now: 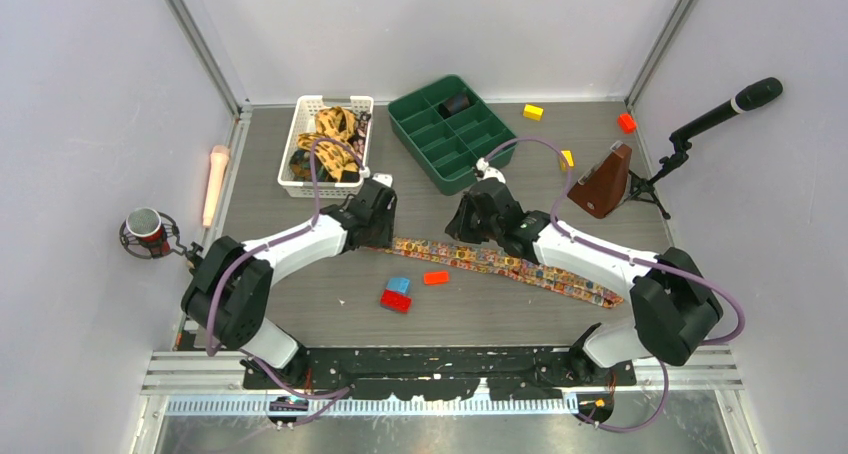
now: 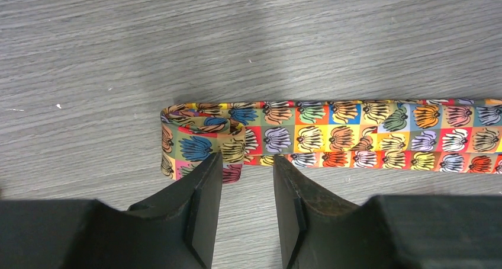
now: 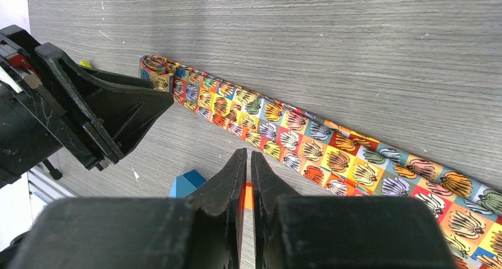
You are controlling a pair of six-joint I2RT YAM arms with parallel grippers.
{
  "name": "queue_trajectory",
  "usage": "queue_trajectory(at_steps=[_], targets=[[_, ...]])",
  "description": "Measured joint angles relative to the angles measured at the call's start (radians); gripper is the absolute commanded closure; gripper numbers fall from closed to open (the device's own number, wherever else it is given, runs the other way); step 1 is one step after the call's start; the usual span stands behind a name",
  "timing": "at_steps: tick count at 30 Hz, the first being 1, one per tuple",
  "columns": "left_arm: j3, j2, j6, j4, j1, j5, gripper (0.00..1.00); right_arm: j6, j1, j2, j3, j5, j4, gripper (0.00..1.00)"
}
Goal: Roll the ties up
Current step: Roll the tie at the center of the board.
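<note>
**A:** How does the left tool stand?

**B:** Its two black fingers are parted to a middling gap, with nothing between them. The tips sit at the near edge of the long fabric necktie printed with multicoloured squares, where its end is folded back into a small loose curl. I cannot tell whether they touch the fabric.

**A:** And the right tool?

**B:** It is pinched almost together, just a thin slit, and empty. It hangs over the grey wood-grain tabletop on the near side of the same necktie, farther along its length.

**A:** Where does the necktie lie?

**B:** It lies flat on the tabletop, stretched from the left tool past the right tool and on beneath the right arm.

**A:** What is around it?

**B:** A small blue block, a red block and an orange block sit just in front of it. At the back, a white slatted plastic basket holds more patterned ties, with a green compartment tray beside it.
</note>
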Motion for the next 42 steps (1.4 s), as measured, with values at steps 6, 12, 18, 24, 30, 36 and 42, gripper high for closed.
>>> queue_trajectory(at_steps=[6, 12, 18, 24, 30, 36, 42], targets=[[0.0, -0.002, 0.0, 0.005, 0.009, 0.021, 0.61, 0.0, 0.0, 0.003, 0.0, -0.003, 0.0, 0.87], [0.0, -0.006, 0.001, 0.006, 0.011, 0.04, 0.63, 0.0, 0.0, 0.006, 0.0, -0.004, 0.001, 0.88], [0.002, -0.103, 0.028, -0.005, 0.019, 0.062, 0.6, 0.0, 0.0, 0.066, 0.019, -0.048, 0.011, 0.9], [0.002, -0.252, 0.032, 0.019, 0.127, 0.122, 0.62, 0.005, 0.0, 0.149, 0.055, -0.135, 0.076, 0.91], [-0.072, -0.257, -0.001, 0.092, 0.298, 0.231, 0.61, 0.045, 0.019, 0.327, 0.15, -0.23, 0.193, 0.88], [-0.179, -0.269, -0.038, 0.124, 0.365, 0.291, 0.62, 0.064, 0.078, 0.447, 0.199, -0.267, 0.264, 0.83], [-0.204, -0.289, -0.055, 0.166, 0.394, 0.311, 0.64, 0.042, 0.129, 0.452, 0.23, -0.264, 0.301, 0.87]])
